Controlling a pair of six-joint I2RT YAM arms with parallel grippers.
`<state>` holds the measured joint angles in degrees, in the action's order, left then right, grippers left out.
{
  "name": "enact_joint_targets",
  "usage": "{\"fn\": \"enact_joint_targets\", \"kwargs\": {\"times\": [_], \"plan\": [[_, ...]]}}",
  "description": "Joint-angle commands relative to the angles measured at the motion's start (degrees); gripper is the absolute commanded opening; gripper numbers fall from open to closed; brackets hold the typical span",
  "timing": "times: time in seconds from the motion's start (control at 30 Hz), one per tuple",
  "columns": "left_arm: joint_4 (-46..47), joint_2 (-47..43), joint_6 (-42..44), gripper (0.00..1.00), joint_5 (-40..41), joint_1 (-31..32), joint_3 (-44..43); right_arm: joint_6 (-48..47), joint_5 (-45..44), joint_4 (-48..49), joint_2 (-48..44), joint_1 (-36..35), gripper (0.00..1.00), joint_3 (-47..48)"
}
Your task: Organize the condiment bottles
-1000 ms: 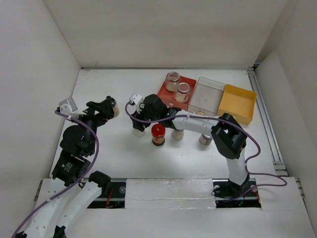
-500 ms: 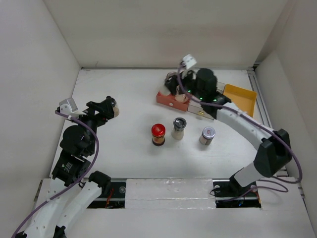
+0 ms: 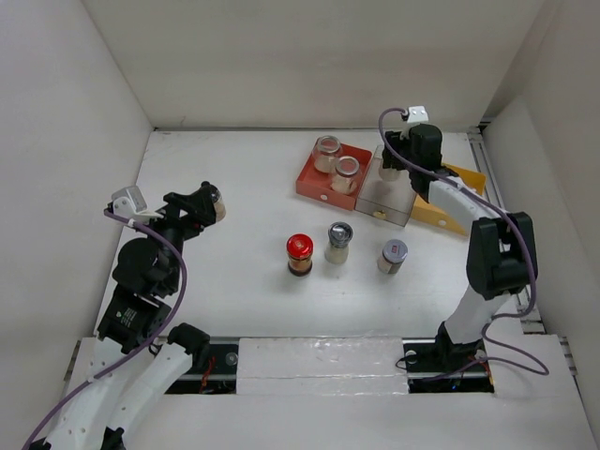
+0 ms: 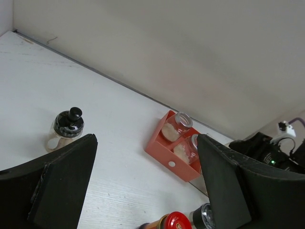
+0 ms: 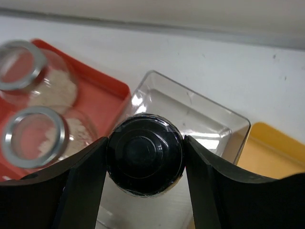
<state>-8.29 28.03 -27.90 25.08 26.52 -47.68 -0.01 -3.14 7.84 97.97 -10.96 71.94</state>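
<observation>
Right wrist view: the right gripper [image 5: 145, 142] is clamped on a glossy round black-capped glass jar [image 5: 145, 162], which hangs over the clear square plastic tray [image 5: 214, 119].
Materials: the smooth red plastic tray [image 3: 312, 185] holds a far silver-rimmed glass jar [image 3: 327, 148] and a near silver-rimmed glass jar [image 3: 348, 169], both with pale powder inside. A yellow plastic tray [image 5: 267, 152] sits just beside the clear one.
Row: a dark bottle with a red lid [image 3: 299, 251], a middle silver-lidded shaker [image 3: 338, 239] and a right silver-lidded shaker [image 3: 394, 251] stand apart on the matte white table [image 3: 234, 169].
Left gripper [image 4: 145, 143]: spread wide and holding nothing. A second black-capped jar [image 4: 68, 126] stands on the table near its left finger.
Room: bare table lies between the row and the trays, and white walls close in the left, far and right edges.
Change: half a second ago the right gripper hung over the red tray. It is now further right. The row and the left arm have not moved.
</observation>
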Motion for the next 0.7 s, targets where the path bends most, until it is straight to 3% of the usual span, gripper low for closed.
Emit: {"fn": "enact_joint_targets", "kwargs": {"times": [0.0, 0.5, 0.6, 0.67], "plan": [[2.67, -0.7, 0.83, 0.82, -0.56, -0.16, -0.22, 0.1, 2.16, 4.56, 0.98, 1.73, 0.45, 5.92], [2.67, 0.01, 1.36, 0.82, -0.56, -0.16, -0.22, 0.1, 5.33, 5.52, 14.26, 3.31, 0.45, 14.01], [2.67, 0.01, 1.36, 0.82, -0.56, -0.16, -0.22, 0.1, 4.2, 5.52, 15.67, 2.79, 0.56, 14.72], [2.67, 0.01, 1.36, 0.82, -0.56, -0.16, -0.22, 0.1, 3.58, 5.52, 15.67, 2.79, 0.74, 14.72]]}}
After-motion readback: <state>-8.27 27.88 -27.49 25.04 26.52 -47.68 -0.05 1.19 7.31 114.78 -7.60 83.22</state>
